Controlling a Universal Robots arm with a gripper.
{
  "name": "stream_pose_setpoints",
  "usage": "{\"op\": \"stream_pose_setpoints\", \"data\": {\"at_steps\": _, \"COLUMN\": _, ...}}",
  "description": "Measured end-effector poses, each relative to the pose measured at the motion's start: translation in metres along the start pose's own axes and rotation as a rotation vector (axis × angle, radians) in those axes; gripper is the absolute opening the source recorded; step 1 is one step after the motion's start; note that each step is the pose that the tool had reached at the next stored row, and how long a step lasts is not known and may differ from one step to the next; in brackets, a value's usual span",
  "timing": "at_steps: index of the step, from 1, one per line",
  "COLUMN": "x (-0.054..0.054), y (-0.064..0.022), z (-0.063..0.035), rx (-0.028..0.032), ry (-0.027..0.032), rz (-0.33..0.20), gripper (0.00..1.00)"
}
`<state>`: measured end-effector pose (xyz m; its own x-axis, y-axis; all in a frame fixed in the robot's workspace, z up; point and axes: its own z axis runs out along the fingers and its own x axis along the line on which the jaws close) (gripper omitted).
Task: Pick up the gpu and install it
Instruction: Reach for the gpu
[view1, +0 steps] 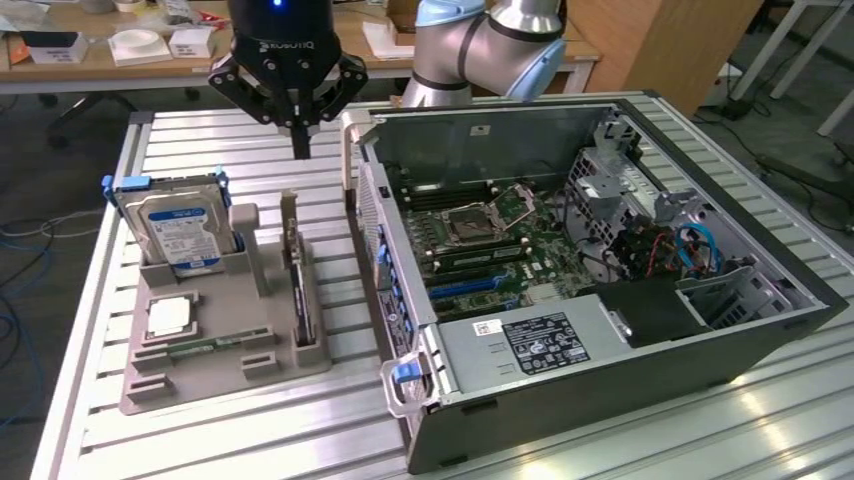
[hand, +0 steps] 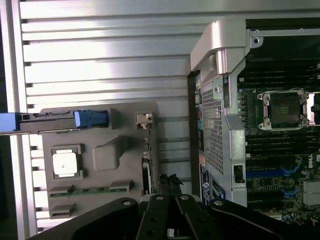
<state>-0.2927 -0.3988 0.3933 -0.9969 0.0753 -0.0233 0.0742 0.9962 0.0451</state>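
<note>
The gpu (view1: 296, 280) stands on its edge in a slot of the grey holder (view1: 254, 335), a thin card with its silver bracket end toward the back. The wrist view shows the gpu (hand: 146, 167) edge-on along the holder's side nearest the case. My gripper (view1: 300, 148) hangs in the air a little behind and above the card's far end, fingers pressed together and holding nothing. Its black fingertips (hand: 169, 181) show in the wrist view, close to the card's edge.
The open computer case (view1: 747, 330) lies on the exterior view's right, motherboard (view1: 487, 240) exposed with blue card slots (view1: 467, 285). The holder also carries a hard drive (view1: 180, 225) in a blue caddy, a processor (view1: 170, 317) and a memory stick (view1: 200, 347). A slatted metal table (view1: 240, 140) lies beneath.
</note>
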Motion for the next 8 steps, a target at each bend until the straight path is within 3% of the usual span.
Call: {"op": "stream_pose_setpoints", "data": {"at_steps": 8, "x": 0.0052, "y": -0.0004, "z": -0.0001, "rx": 0.0000, "ry": 0.0000, "rz": 0.000, "gripper": 0.13}}
